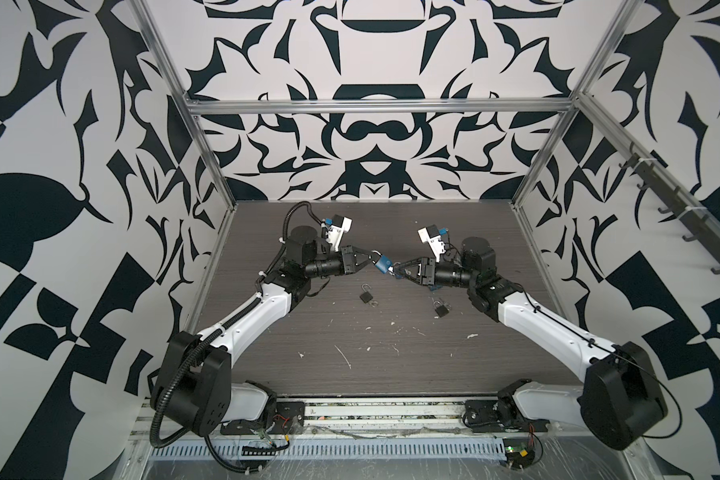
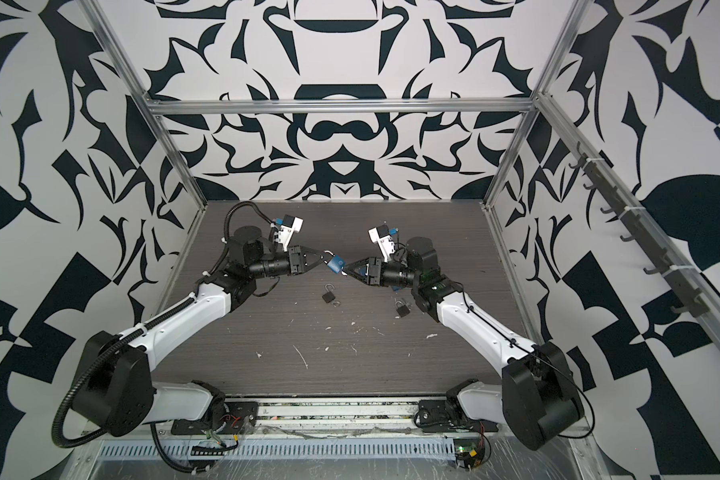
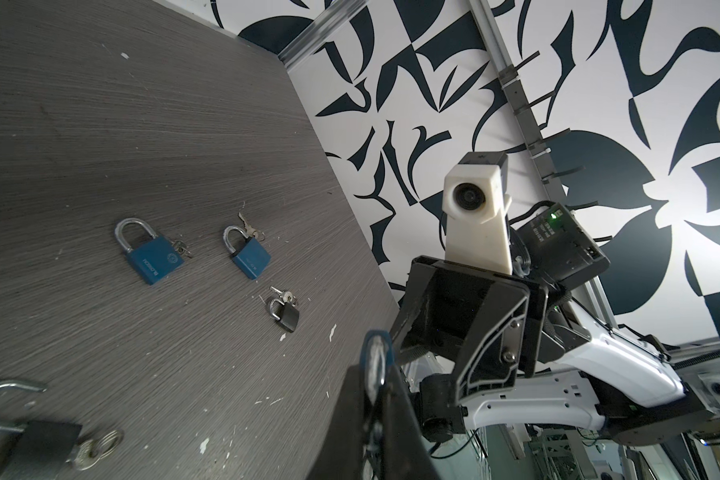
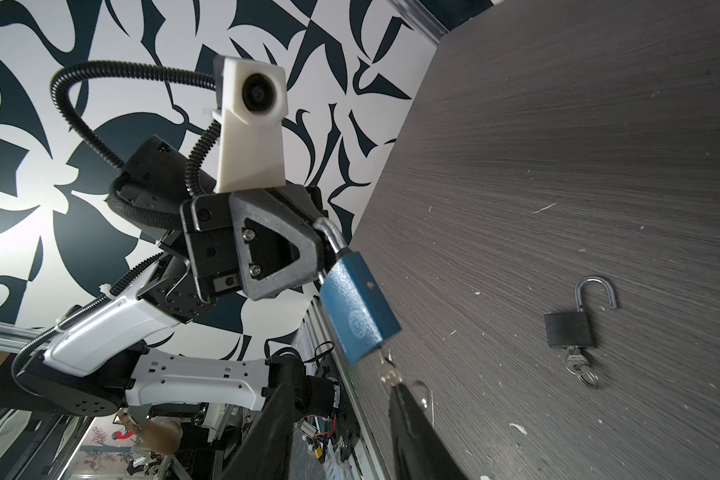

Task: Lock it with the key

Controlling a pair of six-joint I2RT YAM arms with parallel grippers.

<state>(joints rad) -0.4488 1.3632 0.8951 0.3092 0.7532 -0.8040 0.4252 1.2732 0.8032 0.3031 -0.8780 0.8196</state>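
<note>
The left gripper (image 1: 373, 254) is clenched on the silver shackle of a blue rectangular metal padlock (image 1: 384, 264), holding it in the air just above the middle of both top views. The lock body hangs tilted off the fingertips, clear of the table. Whether the shackle is pressed home into the body cannot be told.

A small silver key (image 4: 385, 365) sticks out of the lock's lower end. The right gripper (image 1: 396, 266) meets the lock from the right of the frame with its jaws parted. The tip of one of its black fingers (image 4: 412, 432) is at the key, and the other finger stands well off to the side, so the key is not pinched between them.

On the dark grey wood-grain tabletop (image 1: 391, 353) below the held lock lies a small black padlock with its shackle swung open (image 1: 366, 296) and keys on a ring. A second small black padlock (image 1: 440, 308) lies to its right, near the right arm. The left wrist view also shows two more blue padlocks (image 3: 152, 257) (image 3: 250, 259) lying flat on the table.
</note>
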